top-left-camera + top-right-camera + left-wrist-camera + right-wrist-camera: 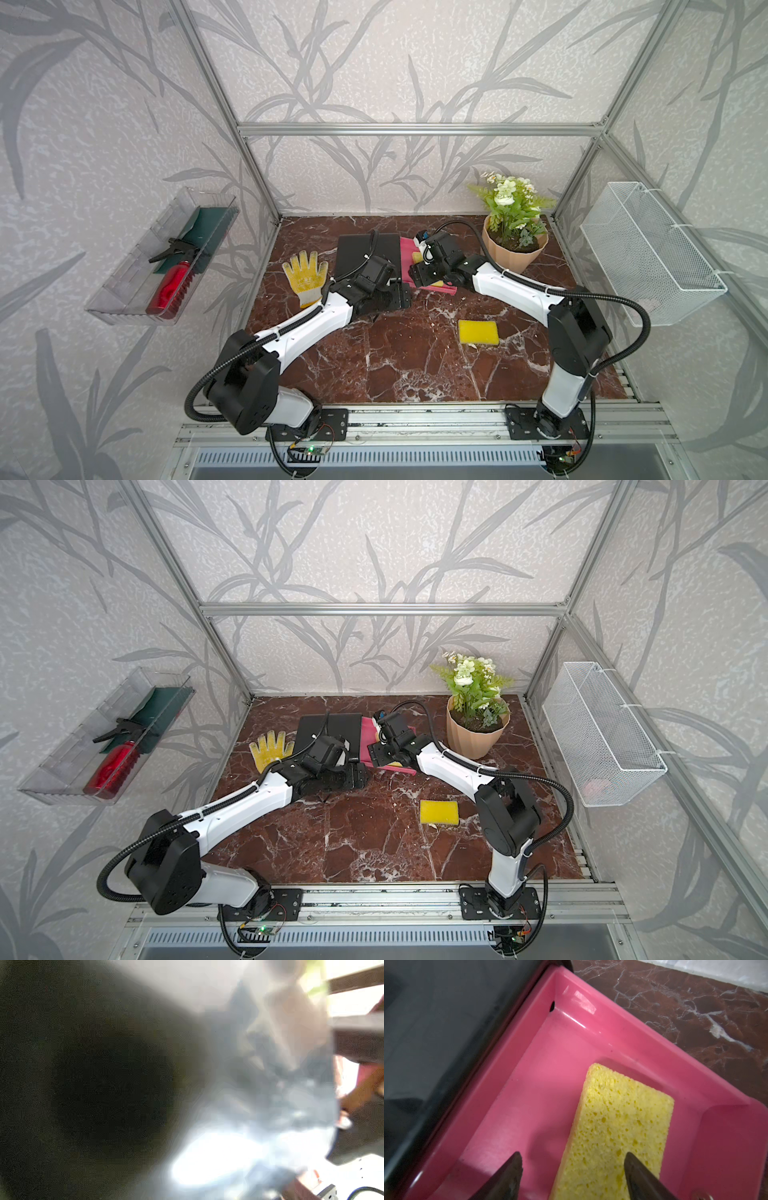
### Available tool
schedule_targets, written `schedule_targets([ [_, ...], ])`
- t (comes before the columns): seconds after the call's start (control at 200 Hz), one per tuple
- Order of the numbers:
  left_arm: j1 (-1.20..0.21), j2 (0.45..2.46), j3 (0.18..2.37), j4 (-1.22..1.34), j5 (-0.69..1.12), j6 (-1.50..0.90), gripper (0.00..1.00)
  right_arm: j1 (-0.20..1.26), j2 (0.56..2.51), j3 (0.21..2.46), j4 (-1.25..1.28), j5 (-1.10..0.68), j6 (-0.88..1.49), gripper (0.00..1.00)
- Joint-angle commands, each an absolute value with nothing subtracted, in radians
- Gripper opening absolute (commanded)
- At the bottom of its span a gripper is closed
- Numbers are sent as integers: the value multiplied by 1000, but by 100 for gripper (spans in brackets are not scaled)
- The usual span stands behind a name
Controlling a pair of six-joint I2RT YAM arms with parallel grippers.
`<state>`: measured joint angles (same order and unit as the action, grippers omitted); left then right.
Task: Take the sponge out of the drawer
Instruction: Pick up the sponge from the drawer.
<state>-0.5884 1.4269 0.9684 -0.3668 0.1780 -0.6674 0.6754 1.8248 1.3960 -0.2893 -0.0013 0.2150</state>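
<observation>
A pink drawer (591,1022) stands pulled out of a black cabinet (361,249) at the back middle of the table. Flat on the drawer's floor lies a yellow sponge (623,1115). My right gripper (572,1154) reaches down into the drawer, open. One fingertip (633,1167) is over the sponge and the other hangs above the pink floor beside it. In both top views the right gripper (419,268) (380,750) hides most of the sponge. My left gripper (399,297) lies low at the cabinet's near side, next to the drawer's front; its wrist view is a blur.
A second yellow sponge (478,332) lies on the marble table, nearer the front. A yellow glove (305,274) is left of the cabinet and a potted plant (515,245) right of the drawer. A wire basket (648,253) and a clear tray (124,286) hang on the side walls.
</observation>
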Motion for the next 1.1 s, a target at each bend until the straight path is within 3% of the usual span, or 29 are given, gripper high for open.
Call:
schedule_targets([
  [0.0,-581,1460,988,-324,201,-688,93,672,1850,1453,-328,34,197,76],
  [0.14,-577,1454,993,-336,185,-675,93,665,1878,1497,-356,67,171,75],
  [0.45,-568,1393,988,-314,207,-637,92,636,1935,1511,-349,36,204,61],
  [0.68,-562,1293,986,-341,183,-576,92,603,1966,1515,-344,-37,248,39],
  [0.81,-558,1232,1029,-422,147,-514,92,604,1954,1502,-327,-30,233,17],
  [1.095,-499,1162,1187,-584,253,-456,92,614,1789,1440,-252,5,50,7],
])
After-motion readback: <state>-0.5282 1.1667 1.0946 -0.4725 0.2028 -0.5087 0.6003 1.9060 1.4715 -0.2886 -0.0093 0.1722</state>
